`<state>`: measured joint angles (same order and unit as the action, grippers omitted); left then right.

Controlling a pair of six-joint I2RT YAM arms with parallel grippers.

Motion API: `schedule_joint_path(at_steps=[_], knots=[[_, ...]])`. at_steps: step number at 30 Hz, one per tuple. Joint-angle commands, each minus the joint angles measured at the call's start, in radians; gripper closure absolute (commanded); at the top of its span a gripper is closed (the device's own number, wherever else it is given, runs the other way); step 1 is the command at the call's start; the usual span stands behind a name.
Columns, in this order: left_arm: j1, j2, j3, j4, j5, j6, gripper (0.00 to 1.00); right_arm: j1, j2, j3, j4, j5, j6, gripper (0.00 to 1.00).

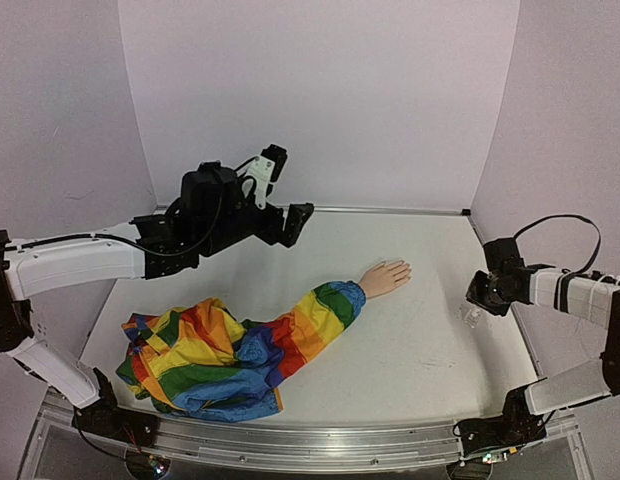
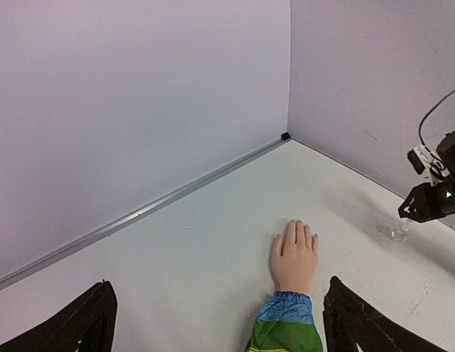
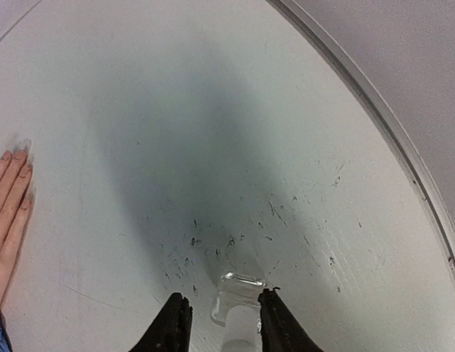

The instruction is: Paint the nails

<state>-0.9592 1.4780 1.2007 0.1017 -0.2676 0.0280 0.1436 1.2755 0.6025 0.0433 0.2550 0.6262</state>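
Nails (image 3: 20, 153): on the fingertips of the mannequin hand (image 1: 385, 277), pale and close to skin tone; too small to tell more.
Mannequin hand: lies flat, palm down, near the middle of the table (image 1: 410, 360), with its fingers pointing toward 2 o'clock in the overhead view.
Sleeve (image 1: 315, 318): rainbow-striped, running from the wrist toward 8 o'clock into a crumpled heap of the same fabric (image 1: 195, 360) on the near-left part of the table.
Left gripper (image 2: 220, 293): raised above the table at 10 o'clock from the hand, its fingers spread wide with nothing between them. Its own camera looks down on the hand.
Right gripper (image 3: 224, 297): at 3 o'clock from the hand, near the table's right edge and pointing down, with the jaws parted a little. In its wrist view they sit either side of the clear bottle's top. A gap shows beside one finger and the other overlaps the glass edge, so contact cannot be told.
Clear bottle (image 3: 238, 293): upright on the table just under the right gripper, well apart from the nails.
Table surface: white, with dark scuff specks around the bottle.
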Motion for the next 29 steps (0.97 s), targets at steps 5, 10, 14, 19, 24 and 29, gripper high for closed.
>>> schedule_joint_path(at_steps=[5, 10, 14, 19, 24, 29], knots=[[0.004, -0.193, -0.001, 0.024, -0.246, 0.104, 0.00, -0.022, -0.120, 0.108, -0.101, 0.009, -0.059, 0.35], [0.004, -0.311, 0.004, 0.018, -0.343, 0.158, 0.01, -0.023, -0.220, 0.300, -0.212, -0.063, -0.253, 0.02], [0.004, -0.396, 0.004, 0.019, -0.379, 0.201, 0.01, -0.022, -0.353, 0.448, -0.203, -0.243, -0.427, 0.02], [0.004, -0.482, 0.002, 0.020, -0.402, 0.233, 0.01, -0.022, -0.469, 0.590, -0.177, -0.261, -0.496, 0.02], [0.005, -0.506, 0.014, 0.018, -0.413, 0.267, 0.01, -0.022, -0.521, 0.671, -0.177, -0.203, -0.504, 0.02], [0.005, -0.515, 0.012, 0.019, -0.425, 0.253, 0.01, -0.022, -0.543, 0.667, -0.143, -0.220, -0.481, 0.02]])
